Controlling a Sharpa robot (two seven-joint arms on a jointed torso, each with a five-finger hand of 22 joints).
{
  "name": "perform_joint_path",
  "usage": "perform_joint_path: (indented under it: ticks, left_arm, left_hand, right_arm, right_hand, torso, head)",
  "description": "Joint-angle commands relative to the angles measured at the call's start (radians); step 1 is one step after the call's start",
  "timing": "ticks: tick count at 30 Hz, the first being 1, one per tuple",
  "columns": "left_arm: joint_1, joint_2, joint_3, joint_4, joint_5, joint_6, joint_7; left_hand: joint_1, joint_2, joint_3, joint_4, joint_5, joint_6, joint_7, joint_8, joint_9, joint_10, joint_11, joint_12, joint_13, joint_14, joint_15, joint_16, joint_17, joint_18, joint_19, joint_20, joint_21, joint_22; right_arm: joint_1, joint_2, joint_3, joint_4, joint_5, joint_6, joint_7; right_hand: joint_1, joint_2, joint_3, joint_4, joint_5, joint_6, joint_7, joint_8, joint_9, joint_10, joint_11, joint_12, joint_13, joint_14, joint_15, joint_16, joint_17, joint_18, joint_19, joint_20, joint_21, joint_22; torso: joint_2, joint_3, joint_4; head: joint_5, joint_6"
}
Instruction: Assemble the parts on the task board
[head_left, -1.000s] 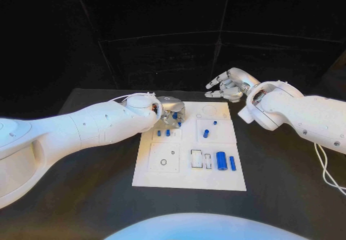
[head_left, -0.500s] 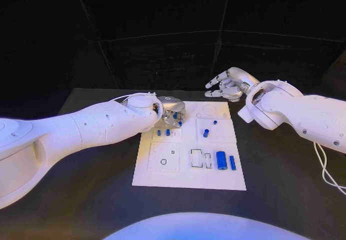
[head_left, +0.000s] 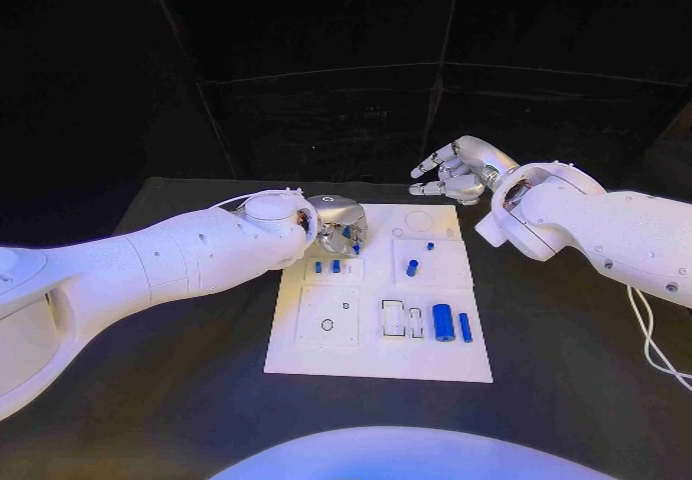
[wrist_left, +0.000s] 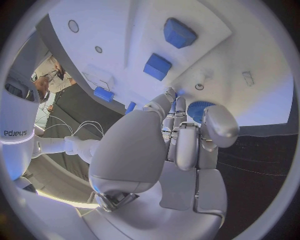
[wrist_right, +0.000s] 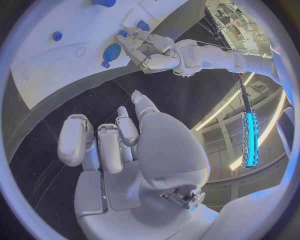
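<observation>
A: Left hand (head_left: 340, 224) sits over the far left corner of the task board (head_left: 378, 362). What's it holding?

B: A small blue part (wrist_left: 201, 110), pinched at the fingertips (wrist_left: 169, 95). You see it best from the left wrist: a small piece, mostly hidden behind the fingers. Exact grip faces, I cannot tell.

A: How will it handle?

B: Judging by looks: small, rigid, light, probably smooth plastic. No squash to it, so the pinch needs to be steady, not hard. Smooth sides mean it could twist or slip if you press it in crooked.

A: Where would you hold it?

B: By its upper sides, fingers opposite each other, leaving the underside free for seating.

A: Other pieces?

B: Just beyond the left hand's fingertips, two blue block parts (wrist_left: 157, 66) stand in the board. Nearer the robot than that hand, two small blue pegs (head_left: 326, 266) stand side by side. Toward the right arm from there, a blue peg (head_left: 411, 267) on a raised white square, and closer to the robot two blue cylinders (head_left: 444, 321) lying flat, the thicker one beside the thinner. Take those cylinders across the middle; they could roll.

A: Right hand?

B: Right hand (head_left: 453, 170) hovers off the board's far right corner over the black counter (head_left: 562, 360), fingers loosely spread, carrying nothing.
</observation>
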Motion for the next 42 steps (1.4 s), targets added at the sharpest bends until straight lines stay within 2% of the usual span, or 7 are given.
perform_joint_path:
  ticks: [1,4,8,13,18,28,42]
  left_arm:
    - [0.001,-0.023,0.024,0.038,0.045,-0.032,0.011]
    - [-0.001,-0.055,0.042,0.078,0.063,-0.034,0.008]
    - [-0.002,-0.094,0.053,0.116,0.077,-0.027,0.001]
    - [-0.002,-0.143,0.058,0.142,0.092,-0.009,-0.01]
    - [-0.003,-0.169,0.059,0.139,0.097,0.005,-0.018]
    - [-0.011,-0.165,0.059,0.106,0.1,0.023,-0.02]
    - [-0.022,-0.145,0.059,0.072,0.101,0.047,-0.024]
  left_hand:
    - [-0.004,-0.005,0.006,0.0,0.002,0.001,0.001,-0.004,-0.002,0.008,0.001,-0.007,-0.001,0.018,-0.003,0.003,-0.001,-0.013,0.005,0.001,0.007,0.002]
    - [-0.006,-0.006,0.009,-0.001,0.002,0.001,0.002,-0.005,-0.002,0.009,0.002,-0.01,-0.002,0.019,-0.003,0.004,-0.001,-0.013,0.005,0.001,0.008,0.004]
    - [-0.01,-0.009,0.013,-0.001,0.001,0.002,0.003,-0.007,-0.003,0.011,0.002,-0.013,-0.002,0.019,-0.002,0.004,-0.001,-0.014,0.005,0.002,0.01,0.006]
    - [-0.012,-0.011,0.016,-0.002,0.001,0.002,0.004,-0.009,-0.004,0.012,0.003,-0.016,-0.002,0.019,-0.002,0.004,-0.003,-0.014,0.005,0.002,0.012,0.008]
    - [-0.018,-0.014,0.019,-0.001,0.0,0.005,0.004,-0.011,-0.004,0.016,0.003,-0.018,-0.001,0.018,-0.001,0.004,-0.004,-0.014,0.005,0.003,0.014,0.01]
    - [-0.027,-0.019,0.022,-0.001,-0.006,0.007,0.003,-0.013,-0.005,0.019,0.003,-0.023,-0.001,0.018,-0.001,0.004,-0.004,-0.014,0.004,0.003,0.015,0.012]
    - [-0.029,-0.02,0.023,0.0,-0.008,0.007,0.003,-0.015,-0.006,0.02,0.003,-0.025,-0.001,0.018,-0.001,0.003,-0.007,-0.014,0.004,0.004,0.015,0.013]
  right_arm:
    - [0.002,-0.002,0.001,0.0,-0.002,0.003,0.008]
    - [0.002,-0.003,0.001,-0.001,-0.002,0.003,0.009]
    - [0.002,-0.004,0.001,-0.001,-0.002,0.004,0.009]
    - [0.002,-0.006,0.001,-0.001,-0.002,0.004,0.008]
    - [0.002,-0.006,0.001,-0.002,-0.002,0.004,0.008]
    - [0.001,-0.003,0.001,-0.004,-0.002,0.005,0.009]
    - [0.001,-0.003,0.001,-0.004,-0.002,0.005,0.009]
  right_hand:
    - [-0.002,0.008,-0.004,0.004,0.006,-0.008,-0.001,0.005,-0.002,-0.002,-0.001,-0.004,0.0,0.061,-0.007,-0.005,0.046,0.02,-0.003,-0.006,-0.004,-0.001]
    - [-0.002,0.008,-0.004,0.004,0.006,-0.008,-0.001,0.005,-0.002,-0.002,-0.001,-0.004,0.0,0.061,-0.007,-0.005,0.046,0.02,-0.003,-0.006,-0.004,-0.001]
    - [-0.002,0.008,-0.004,0.004,0.006,-0.008,-0.001,0.005,-0.002,-0.002,-0.001,-0.004,0.0,0.061,-0.007,-0.005,0.046,0.02,-0.003,-0.006,-0.004,-0.001]
    - [-0.002,0.008,-0.004,0.004,0.006,-0.008,-0.001,0.005,-0.002,-0.002,-0.001,-0.004,0.0,0.061,-0.007,-0.005,0.046,0.02,-0.003,-0.006,-0.004,-0.001]
    - [-0.002,0.008,-0.004,0.004,0.006,-0.008,-0.001,0.005,-0.002,-0.002,-0.001,-0.004,0.0,0.061,-0.007,-0.005,0.046,0.02,-0.003,-0.006,-0.004,-0.001]
    - [-0.002,0.008,-0.004,0.005,0.006,-0.008,-0.001,0.005,-0.002,-0.002,-0.001,-0.004,0.001,0.061,-0.007,-0.005,0.046,0.02,-0.002,-0.006,-0.004,-0.001]
    - [-0.003,0.009,-0.004,0.006,0.006,-0.008,-0.001,0.005,-0.002,-0.001,-0.001,-0.003,0.001,0.061,-0.007,-0.005,0.046,0.019,-0.002,-0.006,-0.004,0.0]
  torso:
    - [0.0,0.0003,0.0018]
    - [0.0,0.0003,0.0009]
    - [0.0,0.0005,0.0015]
    - [0.0,0.001,0.0007]
    - [0.0,0.0007,-0.0003]
    - [0.0,0.0005,-0.0028]
    - [0.0,0.0001,-0.0013]
  head:
    - [-0.001,0.002]
    - [0.003,0.003]
    - [0.005,0.004]
    - [0.006,0.005]
    - [0.01,0.005]
    - [0.013,0.006]
    - [0.012,0.004]
